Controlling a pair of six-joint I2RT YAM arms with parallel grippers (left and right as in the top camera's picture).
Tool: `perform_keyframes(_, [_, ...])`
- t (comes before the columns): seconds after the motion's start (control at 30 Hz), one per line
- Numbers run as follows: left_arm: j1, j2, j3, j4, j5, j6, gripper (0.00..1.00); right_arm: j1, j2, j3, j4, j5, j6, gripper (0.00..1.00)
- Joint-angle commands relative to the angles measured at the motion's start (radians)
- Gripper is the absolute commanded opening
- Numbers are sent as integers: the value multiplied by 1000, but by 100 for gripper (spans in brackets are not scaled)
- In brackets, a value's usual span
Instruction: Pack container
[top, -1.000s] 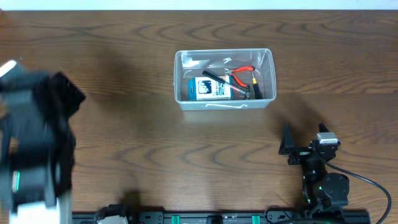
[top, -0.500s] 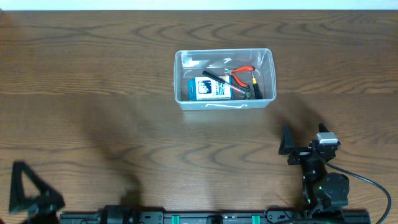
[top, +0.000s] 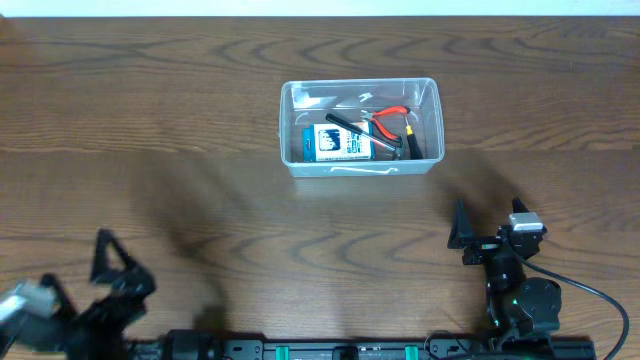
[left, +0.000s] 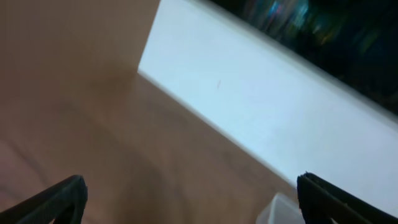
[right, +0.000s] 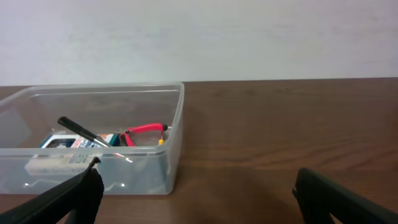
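The brown wood table (top: 150, 120) carries the clear container (top: 360, 168), which stands ahead of both claws and touches neither. From the right claw (top: 490, 212) it lies forward and off to the left, well apart. In the right wrist view its near wall shows beyond the left finger. From the left claw (left: 189, 180) it lies forward and far to the right, also well apart. The left wrist view is blurred, and only a pale clear corner shows at its lower edge beside the right finger.

Both claws stand spread wide. Each is empty, with only bare table between its fingers.

Inside the container, a blue-and-white box (top: 342, 143) lies toward the side nearer the claws. Red-handled pliers (top: 388, 118) lie behind it, to the right. A thin black tool (top: 345, 122) lies slanted above the box.
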Motion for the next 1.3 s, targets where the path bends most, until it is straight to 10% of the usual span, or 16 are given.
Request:
perform_keyframes(0.0, [-5, -18, -174, 115, 11, -42, 98, -7, -7, -6, 0, -4, -16, 99])
perform_keyframes(0.37, [-5, -54, -632, 480, 12, -231, 98, -7, -7, -6, 0, -4, -16, 99])
perform_keyframes(1.27, [-5, -256, -892, 492, 17, -266, 98, -7, -7, -6, 0, -4, -16, 99])
